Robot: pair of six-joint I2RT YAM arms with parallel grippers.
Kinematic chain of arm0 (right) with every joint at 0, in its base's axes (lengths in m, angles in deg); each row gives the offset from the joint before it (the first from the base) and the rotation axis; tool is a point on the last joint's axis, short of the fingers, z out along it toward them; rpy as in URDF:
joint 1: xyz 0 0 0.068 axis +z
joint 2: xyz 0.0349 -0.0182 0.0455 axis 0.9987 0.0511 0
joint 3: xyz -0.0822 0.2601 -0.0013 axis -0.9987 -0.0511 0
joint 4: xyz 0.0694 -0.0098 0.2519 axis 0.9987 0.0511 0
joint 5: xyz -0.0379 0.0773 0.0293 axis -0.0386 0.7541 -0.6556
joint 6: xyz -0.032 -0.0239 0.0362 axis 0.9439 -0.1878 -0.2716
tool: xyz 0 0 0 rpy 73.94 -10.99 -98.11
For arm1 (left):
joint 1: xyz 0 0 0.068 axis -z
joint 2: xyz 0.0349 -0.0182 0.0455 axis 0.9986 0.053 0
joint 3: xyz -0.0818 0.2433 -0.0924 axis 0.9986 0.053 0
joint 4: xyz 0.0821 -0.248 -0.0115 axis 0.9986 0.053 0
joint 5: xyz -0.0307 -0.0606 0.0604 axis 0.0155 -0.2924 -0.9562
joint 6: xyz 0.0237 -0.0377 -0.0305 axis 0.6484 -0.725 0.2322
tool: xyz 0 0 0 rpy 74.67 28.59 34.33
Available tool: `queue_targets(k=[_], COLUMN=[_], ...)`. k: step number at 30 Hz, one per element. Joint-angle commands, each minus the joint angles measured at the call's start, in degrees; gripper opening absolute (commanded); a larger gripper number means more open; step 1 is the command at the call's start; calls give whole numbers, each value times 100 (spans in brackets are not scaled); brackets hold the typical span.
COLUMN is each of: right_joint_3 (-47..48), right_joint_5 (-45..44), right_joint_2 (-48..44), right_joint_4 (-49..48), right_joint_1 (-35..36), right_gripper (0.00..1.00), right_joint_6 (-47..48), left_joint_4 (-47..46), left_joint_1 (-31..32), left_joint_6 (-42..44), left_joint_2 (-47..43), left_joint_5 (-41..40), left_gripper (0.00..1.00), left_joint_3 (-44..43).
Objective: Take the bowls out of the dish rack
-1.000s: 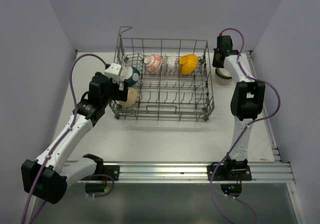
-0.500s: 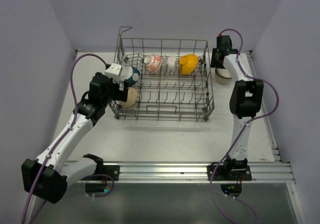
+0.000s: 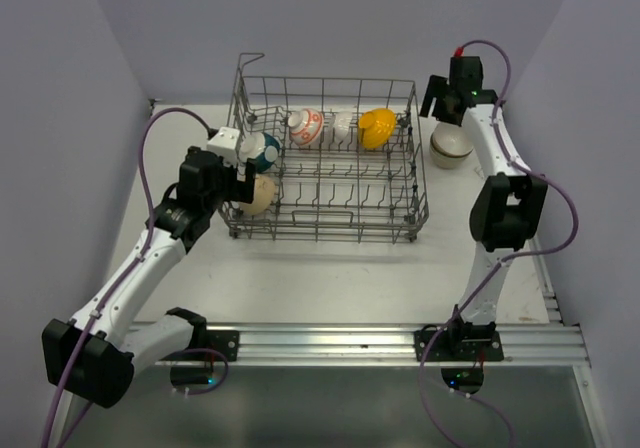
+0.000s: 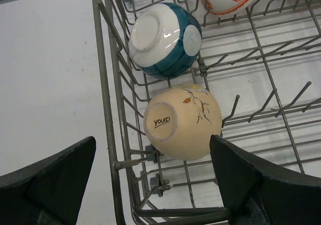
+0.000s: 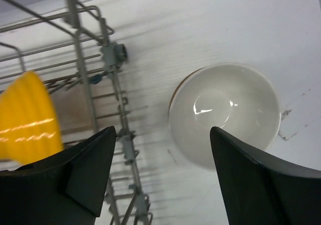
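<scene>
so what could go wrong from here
The open left gripper spans the side wall of the dish rack as well as the cream bowl, so closing may pinch wire instead of bowl. The teal bowl sits close beside it and could be knocked on the lift.

a white table (image 3: 350, 278) stands between plain lavender walls (image 3: 60, 118), evenly lit.

The only readable text is showing in the left wrist view: "youci", in small dark lowercase letters, is sitting on the underside of the cream bowl (image 4: 185, 122), which is lying tipped over just inside the left wall of the dish rack (image 4: 108, 84).
</scene>
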Motion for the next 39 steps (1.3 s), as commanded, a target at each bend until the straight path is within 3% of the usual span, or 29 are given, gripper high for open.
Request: queue_targets(k=[1,8,14,18,24,31,39], right_joint_3=[-413,-1767,-2788,-2868,-3079,-3070,-2974], right_joint_5=[681,2007,2143,2283,2353,2767,2609], right_joint_2=[-1180,-2261,-2842,-2720,-2308,-1587,-1155], right_joint_4=[-387,-1204,-2189,-2401,-2901,-3429,-3737], right_joint_1=[94,296,1446,2385,3257,4031,4462], right_gripper=[80,82,82,84,89,99,99], right_joint_6=[-464,-1088,-1361,-1450,-1862,-2477,-3093], left_joint_4=[-205,-267,-441,-381,-337,-372,-363], left_joint_1=[3,12,12,12,20,91,117], left_joint_6=[-141,-141,-27,43,79,79,52], left_joint_2=[-269,-217,-366,-297,-182,-252,-261], left_joint_5=[-367,-200,195,441,669,767,898], left_gripper=[100,100,88,67,47,50,59], left_joint_3=[20,29,116,55,2,2,-24])
